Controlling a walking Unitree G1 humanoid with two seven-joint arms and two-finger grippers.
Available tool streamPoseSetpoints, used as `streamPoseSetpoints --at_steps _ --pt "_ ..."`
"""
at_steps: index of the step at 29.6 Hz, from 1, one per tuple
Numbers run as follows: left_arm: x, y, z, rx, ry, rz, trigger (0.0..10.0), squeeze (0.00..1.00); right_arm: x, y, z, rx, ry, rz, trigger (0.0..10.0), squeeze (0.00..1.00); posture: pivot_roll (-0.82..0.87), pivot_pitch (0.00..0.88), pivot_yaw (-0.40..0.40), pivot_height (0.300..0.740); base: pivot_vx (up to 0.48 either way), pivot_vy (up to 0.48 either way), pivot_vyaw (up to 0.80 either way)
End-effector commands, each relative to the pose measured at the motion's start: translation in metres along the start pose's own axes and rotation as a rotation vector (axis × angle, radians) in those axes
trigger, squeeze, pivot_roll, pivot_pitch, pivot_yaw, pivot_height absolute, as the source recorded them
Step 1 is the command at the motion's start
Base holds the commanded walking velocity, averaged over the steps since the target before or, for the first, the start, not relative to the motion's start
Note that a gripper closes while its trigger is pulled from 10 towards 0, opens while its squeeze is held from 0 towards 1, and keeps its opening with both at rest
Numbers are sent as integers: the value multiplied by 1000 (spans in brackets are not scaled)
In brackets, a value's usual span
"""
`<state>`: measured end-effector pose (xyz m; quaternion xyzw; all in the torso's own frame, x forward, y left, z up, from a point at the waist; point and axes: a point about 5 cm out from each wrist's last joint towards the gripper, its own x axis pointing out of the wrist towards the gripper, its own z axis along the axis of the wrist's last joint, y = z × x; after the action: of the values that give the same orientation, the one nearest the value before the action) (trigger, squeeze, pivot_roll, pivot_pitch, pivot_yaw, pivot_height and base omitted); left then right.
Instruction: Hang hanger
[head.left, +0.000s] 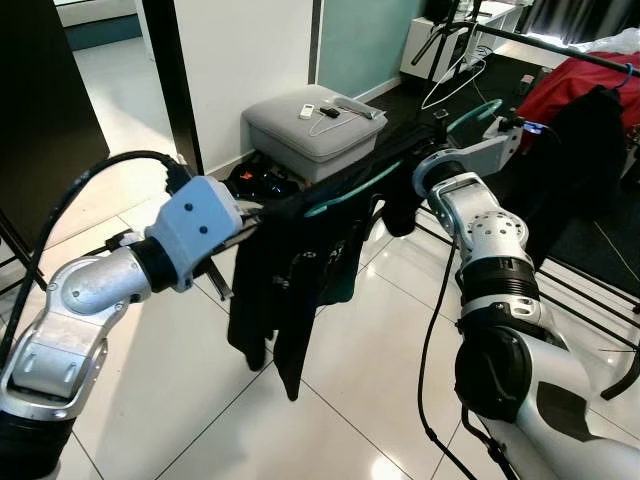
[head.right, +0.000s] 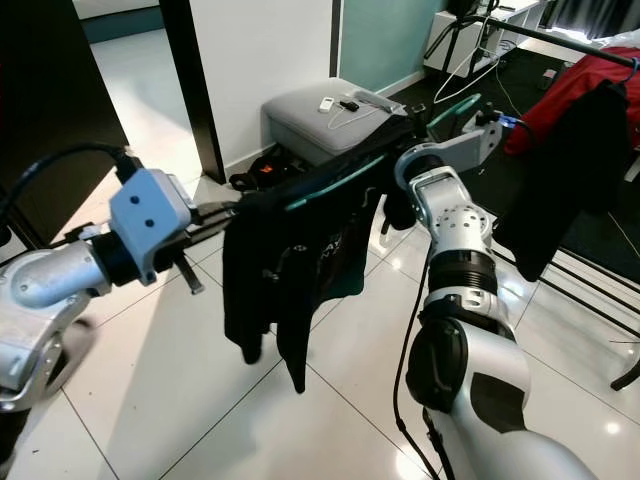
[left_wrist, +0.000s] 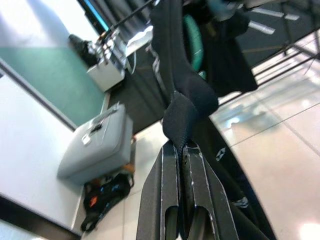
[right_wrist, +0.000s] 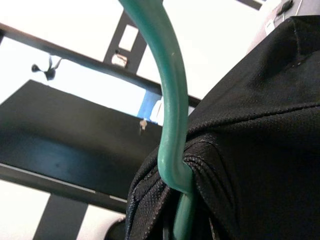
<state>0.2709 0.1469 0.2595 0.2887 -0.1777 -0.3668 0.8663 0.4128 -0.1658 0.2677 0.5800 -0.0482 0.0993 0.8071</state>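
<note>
Clothes rail (head.left: 560, 45) stands ahead on my right, beyond my right arm, with a red garment (head.left: 570, 85) and dark clothes already on it. A grey ottoman (head.left: 310, 125) sits by the wall behind my load.

Black garment (head.left: 290, 290) hangs between my two arms, draped on the teal hanger (head.left: 350, 185). Soft and floppy, likely light; it sags well below the bar and will swing and could slide off if the hanger tips. The hanger itself looks like stiff, smooth plastic, so it may slip in a pinch; best held near the neck, just under the hook.

Left gripper (left_wrist: 182, 150): my fingers are pressed together on a fold of the black garment at the hanger's near end, holding that end up.

Right gripper (head.left: 500, 125): up at the far end, by the hook (right_wrist: 167, 75), which curves past right in front of my wrist camera with cloth bunched at its base. Whether those fingers are clamped I cannot tell.

The hook is not yet on the rail; it hangs short of it and lower.
</note>
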Motion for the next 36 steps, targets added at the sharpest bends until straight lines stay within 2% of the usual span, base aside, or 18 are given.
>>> streamPoseSetpoints --at_steps 1,6,11,13,14,16,17,18,20,30,33,36 --pt "4 -11 4 -29 -24 -34 10000 0 0 8 25 11 -115 14 10000 0 31 76 -95 740 0 0 0" --pt "14 -26 9 -61 -66 -73 10000 0 3 11 26 12 -126 17 10000 0 31 75 -97 740 0 0 0" --pt "18 -30 13 -65 -87 -86 10000 0 4 11 20 -36 -102 10 10000 0 30 74 -97 740 0 0 0" --pt "20 -31 16 -68 -104 -89 10000 0 4 7 10 -109 -60 -32 10000 0 30 73 -96 740 0 0 0" --pt "20 -31 16 -68 -104 -89 10000 0 4 7 10 -109 -60 -32 10000 0 30 73 -96 740 0 0 0" --pt "25 -32 19 -68 -116 -94 10000 0 4 3 -15 -192 50 -46 10000 0 29 73 -93 740 0 0 0" --pt "25 -32 19 -68 -116 -94 10000 0 4 3 -15 -192 50 -46 10000 0 29 73 -93 740 0 0 0" --pt "27 -34 20 -62 -115 -104 10000 0 2 0 -38 -239 146 -40 10000 0 29 71 -93 740 0 0 0" --pt "28 -35 20 -54 -112 -114 10000 0 0 0 -50 -255 194 -31 10000 0 30 69 -95 740 0 0 0" --pt "33 -44 23 -47 -109 -156 10000 0 0 -1 -57 -287 208 -37 10000 0 36 64 -97 740 0 0 0" --pt "38 -50 22 -54 -105 -168 10000 0 -4 -2 -72 -359 272 -34 10000 0 34 58 -98 740 0 0 0" --pt "40 -51 22 -51 -99 -169 10000 0 -5 1 -75 -340 275 -8 10000 0 39 60 -101 740 0 0 0"
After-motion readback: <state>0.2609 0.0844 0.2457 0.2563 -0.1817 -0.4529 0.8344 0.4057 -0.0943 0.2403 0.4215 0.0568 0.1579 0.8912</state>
